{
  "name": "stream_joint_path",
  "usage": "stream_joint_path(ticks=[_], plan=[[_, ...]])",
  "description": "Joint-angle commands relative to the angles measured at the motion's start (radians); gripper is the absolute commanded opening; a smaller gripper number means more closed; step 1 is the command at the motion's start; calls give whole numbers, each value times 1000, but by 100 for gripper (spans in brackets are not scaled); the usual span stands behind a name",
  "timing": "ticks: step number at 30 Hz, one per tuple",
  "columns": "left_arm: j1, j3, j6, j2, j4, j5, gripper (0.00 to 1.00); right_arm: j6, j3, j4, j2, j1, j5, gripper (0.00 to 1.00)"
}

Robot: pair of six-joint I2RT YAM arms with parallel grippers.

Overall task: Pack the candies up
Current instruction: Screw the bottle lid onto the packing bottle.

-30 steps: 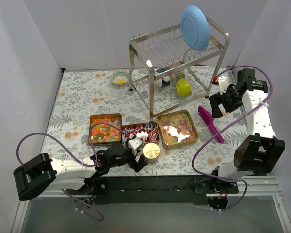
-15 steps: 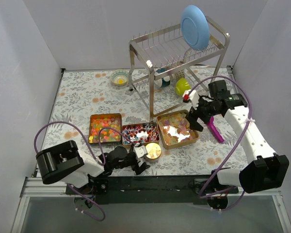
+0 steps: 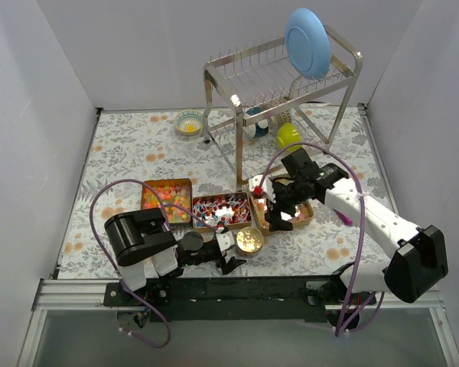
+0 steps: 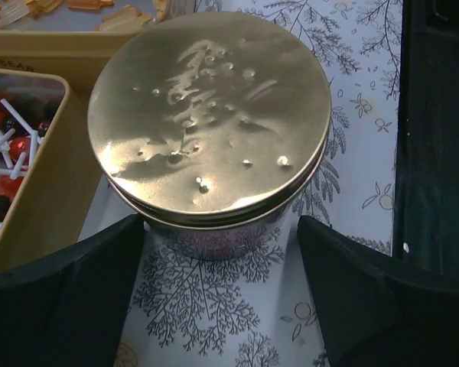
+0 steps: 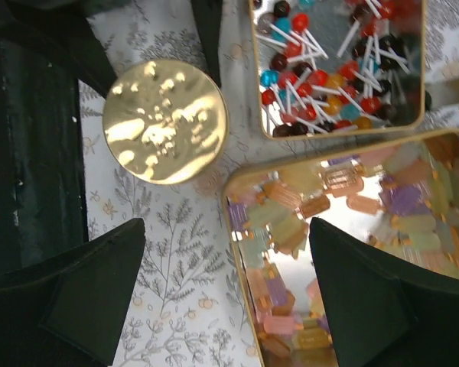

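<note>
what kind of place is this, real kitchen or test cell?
Likely a lab test cell dressed as a kitchen: plain white walls on three sides, a floral cloth underfoot, and a dish rack with a blue plate behind the candies.

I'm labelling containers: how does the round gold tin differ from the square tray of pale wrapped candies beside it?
The round gold tin is circular; the square tray has straight sides. The tin is closed by its lid, contents hidden; the tray is open, its wrapped candies showing. The tin is narrower across; the tray is wider. Both are shiny gold metal.
</note>
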Motion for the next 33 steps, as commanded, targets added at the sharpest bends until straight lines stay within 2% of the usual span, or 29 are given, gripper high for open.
stream_joint_path(ticks=[1, 6, 14, 17, 25, 33], plan=[[-10, 29, 6, 121, 193, 29, 81, 13, -30, 92, 9, 79, -83, 95], [-19, 69, -19, 177, 231, -11, 82, 54, -53, 133, 31, 145, -94, 94], [-45, 78, 6, 238, 330, 15, 82, 56, -116, 176, 39, 201, -53, 95], [-52, 75, 27, 281, 401, 6, 83, 57, -154, 192, 35, 206, -28, 95], [-53, 63, 33, 286, 424, -11, 83, 85, -277, 267, 34, 206, 23, 95], [-53, 60, 35, 292, 427, -14, 83, 61, -263, 213, -3, 205, 46, 95]])
